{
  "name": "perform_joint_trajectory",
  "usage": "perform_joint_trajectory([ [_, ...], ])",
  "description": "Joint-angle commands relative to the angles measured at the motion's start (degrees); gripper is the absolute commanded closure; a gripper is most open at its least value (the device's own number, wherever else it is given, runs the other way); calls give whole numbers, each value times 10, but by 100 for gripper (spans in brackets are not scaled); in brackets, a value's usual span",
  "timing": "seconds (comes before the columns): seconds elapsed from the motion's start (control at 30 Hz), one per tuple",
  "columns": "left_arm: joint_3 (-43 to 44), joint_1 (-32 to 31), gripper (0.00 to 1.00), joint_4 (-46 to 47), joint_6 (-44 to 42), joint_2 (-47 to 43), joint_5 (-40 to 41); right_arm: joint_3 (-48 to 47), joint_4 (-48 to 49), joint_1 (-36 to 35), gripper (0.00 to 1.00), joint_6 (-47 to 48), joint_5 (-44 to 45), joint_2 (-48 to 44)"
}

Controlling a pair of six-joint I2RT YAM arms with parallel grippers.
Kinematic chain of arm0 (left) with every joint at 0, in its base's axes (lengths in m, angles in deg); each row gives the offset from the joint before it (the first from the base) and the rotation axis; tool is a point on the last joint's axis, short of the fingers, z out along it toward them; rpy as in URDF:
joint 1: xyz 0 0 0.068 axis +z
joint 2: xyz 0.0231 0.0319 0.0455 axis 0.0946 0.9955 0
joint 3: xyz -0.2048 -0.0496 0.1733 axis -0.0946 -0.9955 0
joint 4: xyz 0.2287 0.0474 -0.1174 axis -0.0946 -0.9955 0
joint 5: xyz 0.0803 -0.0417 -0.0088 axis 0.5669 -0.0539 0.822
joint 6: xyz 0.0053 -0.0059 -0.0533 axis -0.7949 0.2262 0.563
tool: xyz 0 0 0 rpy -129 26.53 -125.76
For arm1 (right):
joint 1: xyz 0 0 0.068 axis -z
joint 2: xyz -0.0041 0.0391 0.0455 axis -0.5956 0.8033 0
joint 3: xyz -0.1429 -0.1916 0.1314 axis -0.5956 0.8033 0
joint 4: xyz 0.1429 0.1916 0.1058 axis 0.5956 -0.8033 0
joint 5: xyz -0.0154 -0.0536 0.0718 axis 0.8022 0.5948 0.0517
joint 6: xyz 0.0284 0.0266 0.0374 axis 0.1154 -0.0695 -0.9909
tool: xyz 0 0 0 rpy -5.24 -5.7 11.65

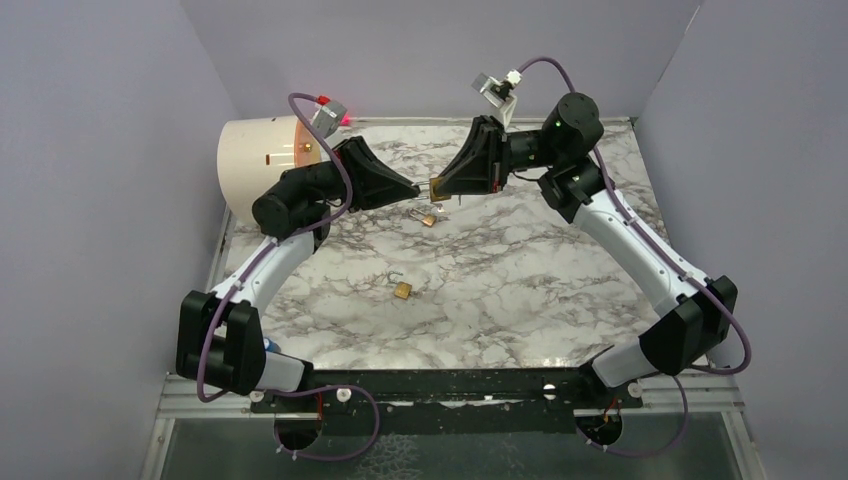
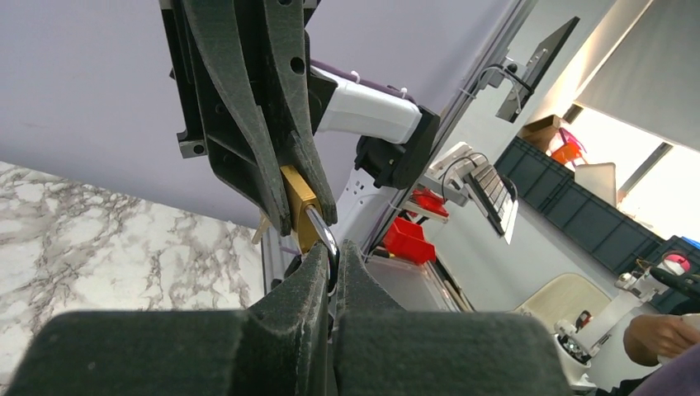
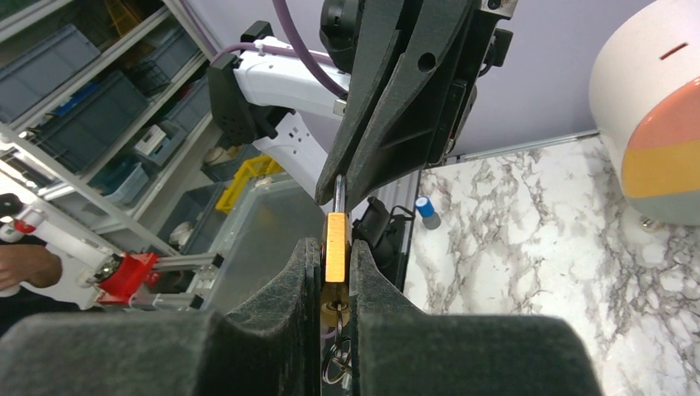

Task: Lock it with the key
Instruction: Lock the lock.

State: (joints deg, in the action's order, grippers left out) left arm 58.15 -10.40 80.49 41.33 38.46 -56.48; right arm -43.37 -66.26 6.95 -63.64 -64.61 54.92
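Observation:
A brass padlock (image 1: pixel 437 188) hangs in the air between both grippers above the back of the marble table (image 1: pixel 520 290). My right gripper (image 1: pixel 443 189) is shut on the brass body (image 3: pixel 335 235). A key with a ring (image 3: pixel 337 359) sits in the keyhole, between the right fingers. My left gripper (image 1: pixel 414 188) is shut on the steel shackle (image 2: pixel 324 233), tip to tip with the right gripper. In the left wrist view the brass body (image 2: pixel 299 206) shows in the right gripper's fingers (image 2: pixel 248 157). In the right wrist view the left fingers (image 3: pixel 396 124) pinch the shackle (image 3: pixel 338 190) just above the body.
Two more brass padlocks lie on the table, one (image 1: pixel 427 217) below the grippers and one (image 1: pixel 402 290) with an open shackle near the middle. A white domed object with orange and yellow bands (image 1: pixel 262 160) stands at the back left. Purple walls enclose the table.

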Motion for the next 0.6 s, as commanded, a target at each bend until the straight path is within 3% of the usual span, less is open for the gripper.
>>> perform_joint_trajectory([
  [0.0,-10,0,100,153,-6,-30,37,15,116,8,99,-86,-47,11],
  [0.1,-12,-2,100,152,-12,-29,40,23,160,8,99,-121,-49,21],
  [0.57,-22,-15,100,152,-11,-19,78,14,71,-5,99,-31,22,15],
])
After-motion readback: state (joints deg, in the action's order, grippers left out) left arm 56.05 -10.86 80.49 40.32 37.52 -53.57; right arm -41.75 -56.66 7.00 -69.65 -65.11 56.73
